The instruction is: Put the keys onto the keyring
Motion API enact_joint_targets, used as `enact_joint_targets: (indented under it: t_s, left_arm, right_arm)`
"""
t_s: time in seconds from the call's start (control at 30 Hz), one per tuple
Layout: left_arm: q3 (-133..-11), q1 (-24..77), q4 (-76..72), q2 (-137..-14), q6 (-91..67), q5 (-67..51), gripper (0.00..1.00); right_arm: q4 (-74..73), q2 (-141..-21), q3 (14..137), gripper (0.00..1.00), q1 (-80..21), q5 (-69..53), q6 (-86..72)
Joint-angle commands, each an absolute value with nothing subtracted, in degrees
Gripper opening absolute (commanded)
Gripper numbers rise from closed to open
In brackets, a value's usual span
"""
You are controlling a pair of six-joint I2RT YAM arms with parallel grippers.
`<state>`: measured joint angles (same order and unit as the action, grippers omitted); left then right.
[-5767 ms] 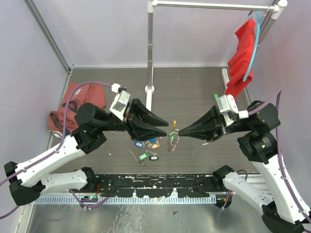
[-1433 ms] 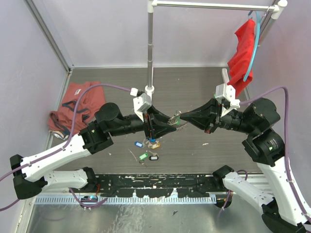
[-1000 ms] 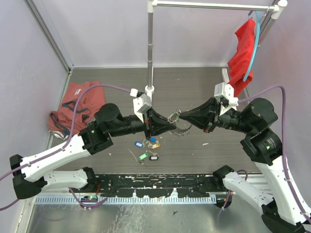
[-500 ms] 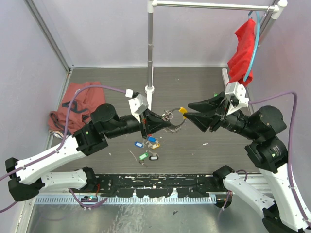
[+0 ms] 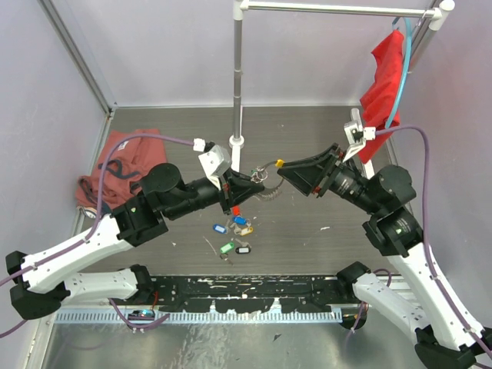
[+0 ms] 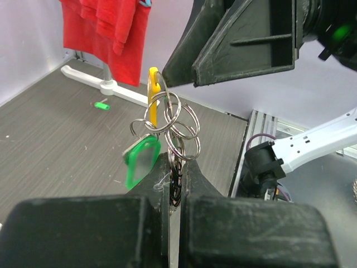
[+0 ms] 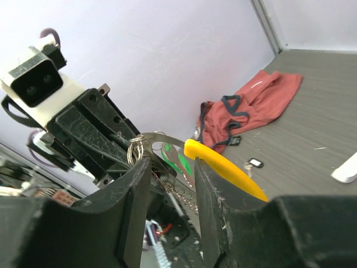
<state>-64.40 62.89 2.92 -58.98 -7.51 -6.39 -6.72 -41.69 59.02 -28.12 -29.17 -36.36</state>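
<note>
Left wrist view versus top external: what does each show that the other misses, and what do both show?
Only the left wrist: a green-tagged key above the left gripper, which is shut on the keyring. Only top external: loose keys lying on the table and a pink cloth at its left edge. Both: several small split rings bunched at the left gripper's tips, the keyring's yellow section, the right gripper open close to it, and the hanging red cloth.

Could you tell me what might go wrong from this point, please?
The left gripper pinches the keyring only at its lower edge; a nudge from the open right gripper could twist it loose.
The yellow section lies against one right finger, so closing may miss it.
</note>
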Motion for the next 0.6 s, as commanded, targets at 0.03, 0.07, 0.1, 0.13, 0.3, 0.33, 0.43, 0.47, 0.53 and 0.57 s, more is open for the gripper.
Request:
enact_joint_targets:
  t_s: [0.03, 0.07, 0.1, 0.13, 0.3, 0.33, 0.43, 0.47, 0.53, 0.57]
  left_arm:
    - [-67.24, 62.95, 0.60, -58.91, -6.68, -3.49, 0.00]
    - [-67.31, 62.98, 0.46, -58.97, -6.68, -3.37, 0.00]
    - [-67.32, 62.98, 0.37, -59.11, -6.68, -3.26, 0.00]
    - [-67.39, 62.94, 0.35, -59.19, -6.68, -3.13, 0.00]
    - [-67.57, 62.93, 0.01, -59.74, -6.67, -2.90, 0.00]
    - [-67.54, 62.94, -0.12, -59.81, -6.76, -2.90, 0.00]
    - [-67.51, 62.97, -0.34, -60.09, -6.77, -2.84, 0.00]
    - [-67.57, 63.00, -0.43, -60.12, -6.77, -2.74, 0.00]
    - [-67.58, 62.93, -0.68, -60.16, -6.77, -2.66, 0.00]
    - [-67.49, 62.94, -0.82, -60.12, -6.80, -2.57, 0.00]
  right_arm:
    - [7.99, -40.72, 54.93, 0.44, -28.21, -27.59, -52.60]
    - [8.56, -40.70, 54.64, 0.45, -28.22, -27.40, -53.34]
    - [9.13, -40.65, 54.38, 0.45, -28.23, -27.42, -54.04]
    - [9.89, -40.68, 54.14, 0.45, -28.26, -27.47, -54.84]
    - [12.48, -41.14, 53.12, 0.45, -28.37, -28.40, -57.47]
    - [12.48, -41.28, 53.16, 0.45, -28.45, -28.42, -57.60]
    - [12.96, -41.56, 52.85, 0.44, -29.22, -28.40, -57.81]
    - [12.98, -41.63, 52.80, 0.44, -29.48, -28.35, -57.76]
    - [12.65, -41.66, 52.46, 0.44, -30.07, -27.86, -57.58]
    - [12.45, -41.62, 52.27, 0.44, -30.32, -27.60, -57.53]
